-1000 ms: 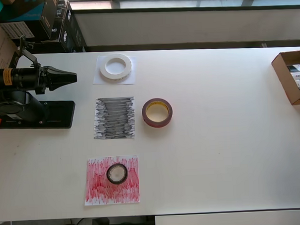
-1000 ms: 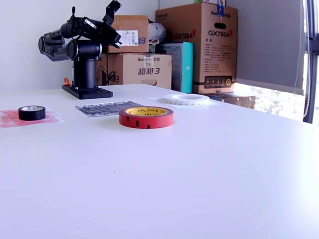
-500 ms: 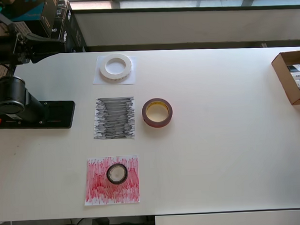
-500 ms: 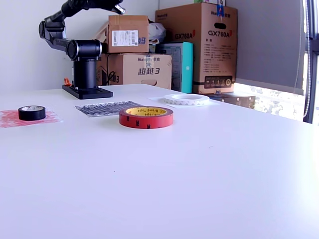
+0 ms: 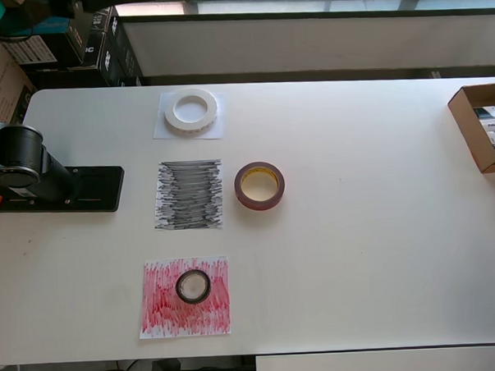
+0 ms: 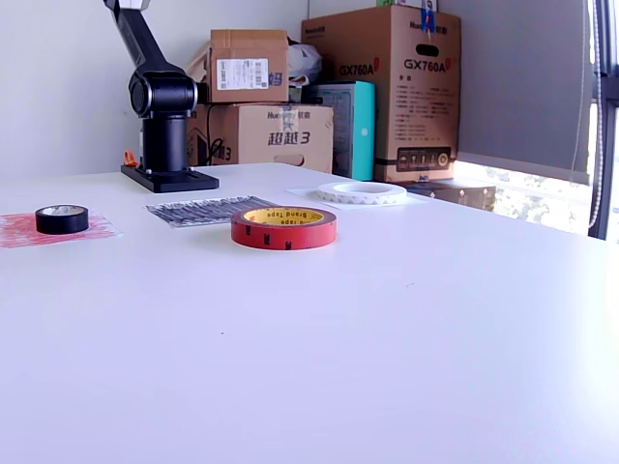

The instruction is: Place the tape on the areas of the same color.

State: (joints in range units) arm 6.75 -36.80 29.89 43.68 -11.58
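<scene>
Lying flat on the white table (image 5: 364, 230), three tape rolls sit near three paper squares lined up in a column in the overhead view. The white roll (image 5: 191, 110) rests on the plain white sheet (image 5: 216, 129) at the top of that column; in the exterior view the same roll (image 6: 363, 192) lies farthest back, in front of the cardboard boxes (image 6: 382, 92). The dark red roll (image 5: 260, 186) with its yellowish core sits on bare table just beside the black-scribbled sheet (image 5: 189, 195), on that sheet's right in the overhead view, close to its edge but not on it; in the exterior view this roll (image 6: 283, 227) lies in front of the scribbled sheet (image 6: 198, 209). The small black roll (image 5: 193, 286) sits near the middle of the red-scribbled sheet (image 5: 158, 308) at the bottom of the column, and shows at the exterior view's left (image 6: 62, 219) on that red sheet (image 6: 14, 232). The arm's black base (image 5: 63, 190) stands at the overhead view's left edge of the table, well apart from all three rolls, and its link (image 6: 145, 43) rises out of the top of the exterior view. The gripper is out of sight in both views, so I cannot tell whether its fingers are open or closed. An open cardboard box (image 5: 481, 126) sits at the overhead view's right edge.
</scene>
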